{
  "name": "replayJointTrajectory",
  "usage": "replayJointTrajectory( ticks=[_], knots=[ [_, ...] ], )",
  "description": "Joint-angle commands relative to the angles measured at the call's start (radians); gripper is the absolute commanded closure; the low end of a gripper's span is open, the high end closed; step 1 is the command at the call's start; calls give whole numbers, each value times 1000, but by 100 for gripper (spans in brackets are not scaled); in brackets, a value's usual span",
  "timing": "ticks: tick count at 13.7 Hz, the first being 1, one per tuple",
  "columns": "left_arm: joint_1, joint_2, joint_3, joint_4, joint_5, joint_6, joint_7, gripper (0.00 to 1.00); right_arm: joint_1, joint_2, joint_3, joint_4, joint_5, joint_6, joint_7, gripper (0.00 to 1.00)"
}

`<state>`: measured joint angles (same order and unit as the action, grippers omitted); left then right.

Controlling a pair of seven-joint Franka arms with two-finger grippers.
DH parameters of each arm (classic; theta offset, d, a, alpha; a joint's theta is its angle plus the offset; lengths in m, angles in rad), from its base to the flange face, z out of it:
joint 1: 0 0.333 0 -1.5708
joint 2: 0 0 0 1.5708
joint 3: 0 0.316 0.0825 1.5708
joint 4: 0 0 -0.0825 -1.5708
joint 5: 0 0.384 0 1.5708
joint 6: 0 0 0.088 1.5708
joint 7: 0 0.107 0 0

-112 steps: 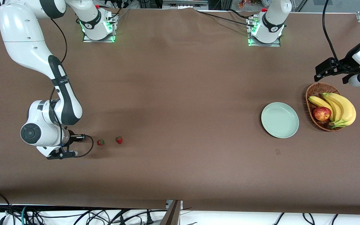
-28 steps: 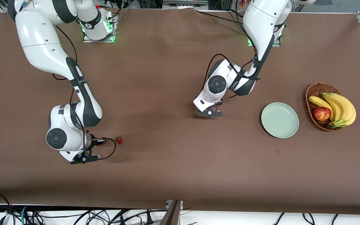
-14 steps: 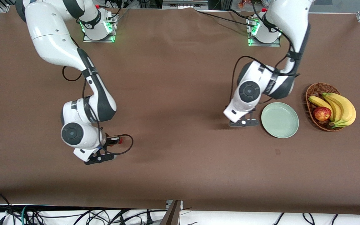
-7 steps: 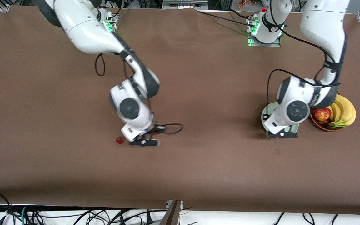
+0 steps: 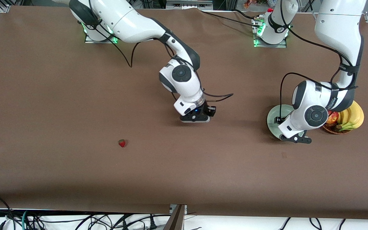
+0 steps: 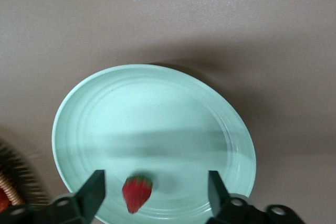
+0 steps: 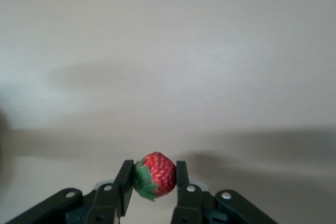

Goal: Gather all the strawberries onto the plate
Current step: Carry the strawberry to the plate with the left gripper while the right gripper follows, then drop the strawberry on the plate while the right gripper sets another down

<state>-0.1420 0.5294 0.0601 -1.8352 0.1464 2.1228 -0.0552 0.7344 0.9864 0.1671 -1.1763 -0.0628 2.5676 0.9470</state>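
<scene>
My left gripper (image 5: pixel 279 122) hangs open over the pale mint-green plate (image 5: pixel 272 116). In the left wrist view a strawberry (image 6: pixel 137 193) shows between the spread fingers (image 6: pixel 94 188), touching neither, against the plate (image 6: pixel 157 108); I cannot tell whether it rests there. My right gripper (image 5: pixel 209 112) is over the bare middle of the table, shut on a second strawberry (image 7: pixel 156 174), which sits between the fingers of the right gripper (image 7: pixel 153 180). A third strawberry (image 5: pixel 122 143) lies on the table toward the right arm's end.
A brown wicker basket (image 5: pixel 331 129) with bananas (image 5: pixel 356 113) and a red apple (image 5: pixel 332 117) stands beside the plate at the left arm's end, partly hidden by the left arm. Its rim (image 6: pixel 10 184) shows in the left wrist view.
My right arm has lifted away from the lone strawberry and moved toward the middle of the table, carrying its berry. My left arm has come down over the plate.
</scene>
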Motion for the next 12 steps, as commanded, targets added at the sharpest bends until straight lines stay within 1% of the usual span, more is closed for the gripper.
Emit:
replayJointTrajectory(
  ticks=[1,2,4,5,6,8,9,11,12],
  knots=[
    [-2,-6,-3,10,7,-3,6,0,37,60,-6,15,-2,139,21,75],
    [-4,-9,-5,13,4,-4,5,0,52,72,-6,14,-2,170,22,75],
    [-4,-9,-8,22,-19,-18,5,0,68,78,-6,14,-2,186,30,74],
    [-4,-9,-6,22,-57,-20,5,0,69,77,-6,14,-2,184,45,32],
    [-4,-9,-6,22,-71,-20,6,0,71,72,-8,15,-3,180,47,0],
    [-5,-11,-6,22,-71,-21,5,0,57,55,-8,15,-2,166,42,0],
    [-5,-12,-8,24,-73,-21,5,0,50,46,-12,15,-2,137,39,0],
    [-11,-20,-14,30,-73,-39,-1,0,-7,17,2,44,-2,42,32,0],
    [-11,-25,-32,49,-77,-68,-8,0,-38,2,14,70,-3,-37,19,0]
  ],
)
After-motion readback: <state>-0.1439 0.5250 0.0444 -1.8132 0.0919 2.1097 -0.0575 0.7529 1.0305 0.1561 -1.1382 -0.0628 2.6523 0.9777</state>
